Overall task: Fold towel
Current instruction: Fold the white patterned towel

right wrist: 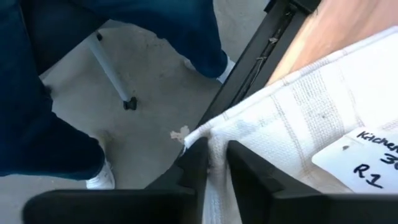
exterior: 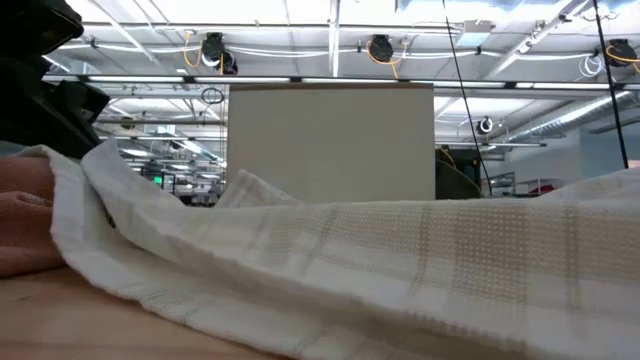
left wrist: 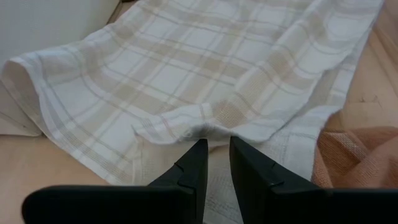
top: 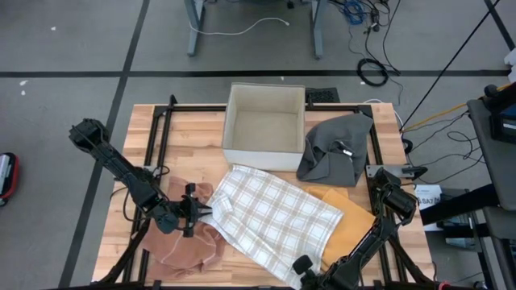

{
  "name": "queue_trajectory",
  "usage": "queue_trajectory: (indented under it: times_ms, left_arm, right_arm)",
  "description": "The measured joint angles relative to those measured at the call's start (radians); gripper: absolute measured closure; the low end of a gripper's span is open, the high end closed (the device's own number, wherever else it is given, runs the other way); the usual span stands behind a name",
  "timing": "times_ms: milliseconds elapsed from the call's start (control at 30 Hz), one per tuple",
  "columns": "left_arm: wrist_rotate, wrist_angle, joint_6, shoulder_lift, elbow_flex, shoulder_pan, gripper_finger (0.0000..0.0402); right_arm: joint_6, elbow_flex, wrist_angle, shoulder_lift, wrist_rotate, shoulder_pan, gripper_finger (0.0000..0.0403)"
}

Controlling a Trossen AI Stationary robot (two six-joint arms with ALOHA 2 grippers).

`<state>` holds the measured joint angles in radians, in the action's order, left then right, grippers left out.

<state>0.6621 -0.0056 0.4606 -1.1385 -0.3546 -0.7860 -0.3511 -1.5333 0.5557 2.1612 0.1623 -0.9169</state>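
Right tool (right wrist: 214,163): at the desk's near edge, fingers close together with a white corner of the towel (top: 274,217) loose between them; a label on the cloth lies just beside it.
Left tool (left wrist: 215,163): on the towel's left edge, fingers nearly together, a fold of plaid cloth loose at the tips.
Towel: white with beige checks, spread slantwise across the middle of the desk (top: 145,121), its near corner hanging over the edge.
Pink cloth (top: 185,242): bunched under the left tool, touching the towel.
Yellow cloth (top: 351,225): flat beside the towel's right edge.
Grey cloth (top: 334,149): heaped farther back, right of the box.
Box (top: 264,125): open, white, at the desk's far side.
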Motion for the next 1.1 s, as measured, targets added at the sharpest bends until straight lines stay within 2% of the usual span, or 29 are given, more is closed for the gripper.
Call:
queue_trajectory:
  times_ms: [233, 400, 600, 900, 1100]
  left_arm:
    - [0.000, -0.004, -0.012, 0.000, 0.000, 0.000, 0.0328]
    - [0.000, -0.004, -0.018, 0.000, 0.000, 0.000, 0.0328]
    - [0.000, -0.004, -0.021, 0.000, 0.000, 0.000, 0.0328]
    - [0.001, -0.005, -0.023, 0.000, 0.000, 0.001, 0.0328]
    - [0.003, -0.004, -0.023, 0.000, 0.000, 0.001, 0.0328]
  right_arm:
    - [-0.062, -0.001, 0.062, 0.000, 0.037, 0.000, 0.0281]
    - [-0.079, -0.002, 0.094, 0.000, 0.037, -0.001, 0.0276]
    - [-0.080, -0.001, 0.140, -0.002, 0.039, 0.000, 0.0298]
    - [-0.065, 0.000, 0.207, -0.002, 0.055, 0.006, 0.0371]
    - [-0.072, 0.000, 0.235, -0.002, 0.051, 0.014, 0.0384]
